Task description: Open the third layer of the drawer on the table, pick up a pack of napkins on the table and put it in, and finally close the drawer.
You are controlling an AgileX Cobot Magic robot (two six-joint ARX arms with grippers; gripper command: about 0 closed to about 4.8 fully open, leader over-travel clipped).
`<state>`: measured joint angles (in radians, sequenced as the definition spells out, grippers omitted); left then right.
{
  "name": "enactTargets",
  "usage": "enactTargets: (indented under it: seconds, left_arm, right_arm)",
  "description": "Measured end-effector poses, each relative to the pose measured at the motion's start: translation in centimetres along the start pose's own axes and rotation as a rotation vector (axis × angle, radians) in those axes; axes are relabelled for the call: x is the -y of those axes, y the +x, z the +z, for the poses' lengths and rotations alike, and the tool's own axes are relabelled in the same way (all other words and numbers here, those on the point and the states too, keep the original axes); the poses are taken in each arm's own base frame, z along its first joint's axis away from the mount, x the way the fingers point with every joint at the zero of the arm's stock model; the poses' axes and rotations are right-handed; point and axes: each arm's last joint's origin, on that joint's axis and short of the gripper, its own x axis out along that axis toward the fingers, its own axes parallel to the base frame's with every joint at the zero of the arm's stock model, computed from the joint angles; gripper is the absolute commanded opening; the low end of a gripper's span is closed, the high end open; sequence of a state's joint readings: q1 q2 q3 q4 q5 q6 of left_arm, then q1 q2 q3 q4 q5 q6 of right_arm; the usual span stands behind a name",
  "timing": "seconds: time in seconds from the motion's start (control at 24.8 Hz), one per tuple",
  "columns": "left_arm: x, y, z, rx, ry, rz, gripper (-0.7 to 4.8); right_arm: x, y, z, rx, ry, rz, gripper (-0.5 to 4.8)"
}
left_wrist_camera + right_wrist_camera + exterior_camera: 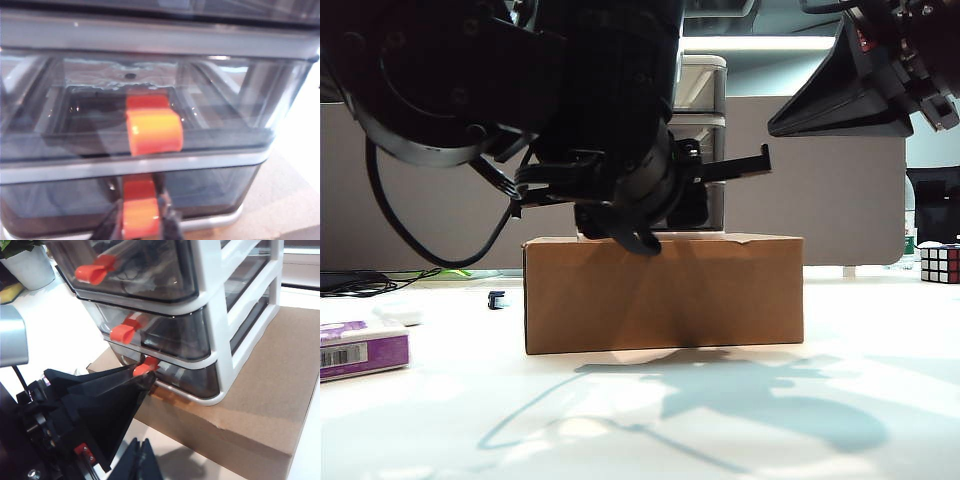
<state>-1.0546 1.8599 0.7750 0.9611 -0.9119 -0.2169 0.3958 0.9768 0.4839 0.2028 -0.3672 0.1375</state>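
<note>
The drawer (pixel 220 335), a white-framed cabinet of three smoky layers, stands on a brown cardboard box (pixel 665 295). My left gripper (pixel 141 220) is closing on the red-orange knob (pixel 141 207) of the third layer (pixel 192 380), with a dark finger on each side of it. That layer looks flush with the frame. In the right wrist view the left gripper (pixel 144 374) meets the lowest knob (pixel 146 365). My right gripper (pixel 141 452) hangs shut and empty in the air, off the cabinet's front. The pack of napkins (pixel 360 350) lies on the table (pixel 720 420) at the far left.
A small white rounded case (pixel 400 315) and a tiny dark object (pixel 497 298) lie left of the box. At the far right stands a Rubik's cube (pixel 940 263). The left arm (pixel 520 90) fills the upper left of the exterior view. A grey partition stands behind the table.
</note>
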Motion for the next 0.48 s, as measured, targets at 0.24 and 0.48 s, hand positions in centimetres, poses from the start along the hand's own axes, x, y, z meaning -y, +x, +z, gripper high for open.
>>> enactTargets:
  seconds: [0.24,0.48]
  left_arm:
    - [0.0,0.0,0.0,0.0,-0.001,0.001,0.5]
    - [-0.03,0.0,0.0,0.002,-0.001,0.009,-0.06]
  right_arm:
    - [0.0,0.01,-0.01,0.0,0.0,0.0,-0.06]
    - [0.0,0.01,-0.01,0.0,0.0,0.0,-0.06]
